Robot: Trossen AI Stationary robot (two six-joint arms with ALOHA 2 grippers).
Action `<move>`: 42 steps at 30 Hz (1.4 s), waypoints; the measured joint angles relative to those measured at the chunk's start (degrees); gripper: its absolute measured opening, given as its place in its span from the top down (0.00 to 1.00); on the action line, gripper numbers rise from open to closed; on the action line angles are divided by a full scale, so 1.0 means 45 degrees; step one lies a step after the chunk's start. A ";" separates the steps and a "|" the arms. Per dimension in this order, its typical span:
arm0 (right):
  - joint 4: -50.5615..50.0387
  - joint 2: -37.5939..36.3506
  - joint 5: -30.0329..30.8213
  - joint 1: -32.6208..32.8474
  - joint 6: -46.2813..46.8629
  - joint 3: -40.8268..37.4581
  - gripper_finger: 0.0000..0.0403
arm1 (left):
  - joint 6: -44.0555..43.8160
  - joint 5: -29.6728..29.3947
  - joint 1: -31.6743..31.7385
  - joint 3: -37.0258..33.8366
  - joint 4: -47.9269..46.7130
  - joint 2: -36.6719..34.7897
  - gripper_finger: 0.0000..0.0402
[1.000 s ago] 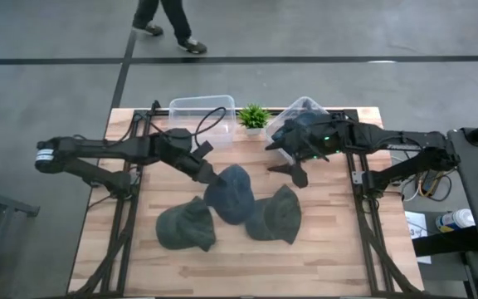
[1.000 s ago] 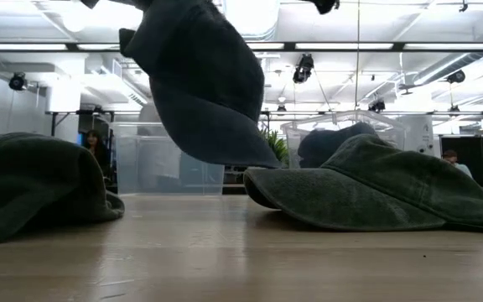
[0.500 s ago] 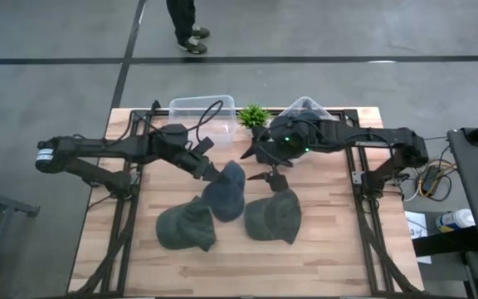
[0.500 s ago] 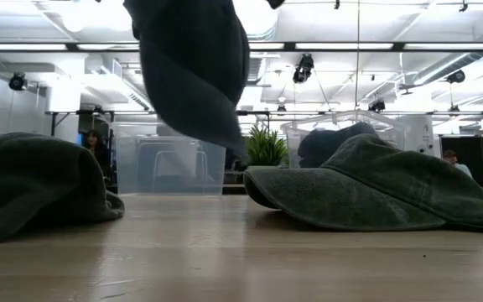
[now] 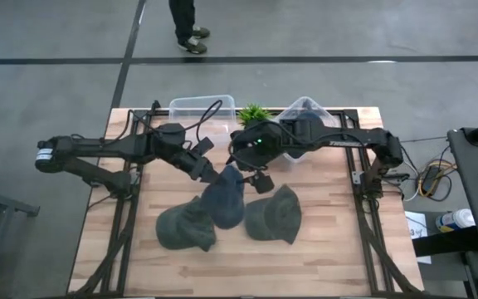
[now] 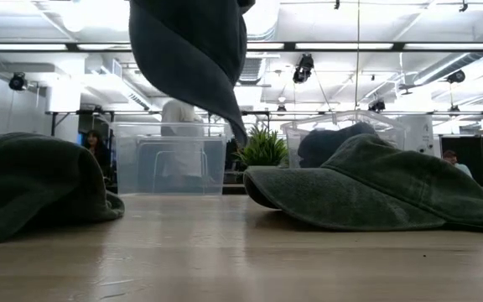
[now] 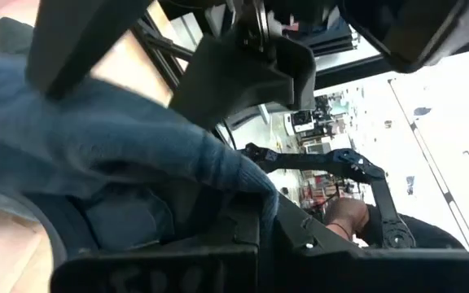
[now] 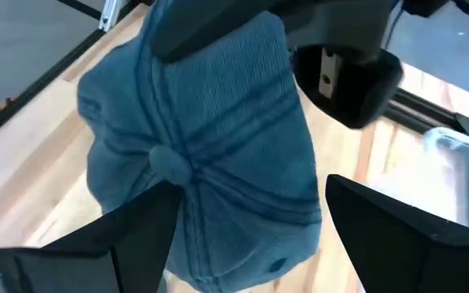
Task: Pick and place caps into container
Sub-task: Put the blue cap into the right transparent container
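Note:
A slate-blue cap (image 5: 226, 198) hangs above the table's middle, with my left gripper (image 5: 214, 174) shut on it. My right gripper (image 5: 256, 173) is open beside that cap. In the right wrist view its two fingers (image 8: 137, 232) stand on either side of the hanging cap (image 8: 210, 138); I cannot tell whether they touch it. Two olive-green caps (image 5: 187, 226) (image 5: 276, 214) lie flat on the table in front. Another dark cap (image 6: 334, 144) sits inside the right clear container (image 5: 305, 112). My left gripper pinches the blue cap's upper edge (image 8: 218, 57) between its two fingers, coming from the table's left and pointing slightly down. The cap hangs below the fingers, its crown button (image 8: 169, 163) facing the right wrist camera. In the low view it is clear of the table (image 6: 191, 67).
A second clear container (image 5: 197, 108) stands at the far edge, left of a small potted plant (image 5: 254, 114). Bare wood lies along the table's near edge (image 5: 239, 266). A person's legs (image 5: 185, 21) show on the floor beyond the table.
My right gripper has swung out from the right container toward the table's left, up to the hanging blue cap, rolling as it went and staying open. My left gripper has raised the cap a little. The cap has turned about and now hangs narrower.

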 joint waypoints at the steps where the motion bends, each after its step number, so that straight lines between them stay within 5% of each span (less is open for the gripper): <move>1: -0.0143 0.0102 -0.0241 -0.0004 0.0074 0.0153 0.25 | 0.0000 0.0005 0.0000 0.0000 0.0008 0.0000 1.00; 9: -0.1590 0.1062 -0.2153 0.0006 0.0257 0.0978 0.31 | 0.0049 0.0001 0.0000 -0.0005 -0.0007 -0.0005 1.00; 15: -0.1788 0.1108 -0.2256 0.0006 0.0331 0.0925 0.43 | 0.0061 0.0107 0.0000 -0.0015 -0.0087 -0.0017 1.00; 25: -0.2710 0.1084 -0.2371 0.0006 0.0421 0.1900 0.94 | 0.0199 0.0075 0.0000 -0.0073 -0.0095 -0.0024 1.00; 34: -0.3567 0.0970 -0.2397 0.0025 0.0827 0.1973 0.97 | 0.0212 -0.0342 0.0000 -0.0086 -0.0157 -0.0024 0.98; 42: -0.5442 0.0299 -0.1882 0.0035 0.1427 0.1945 0.98 | 0.2178 -0.1831 0.0000 -0.0087 -0.0255 -0.0024 0.80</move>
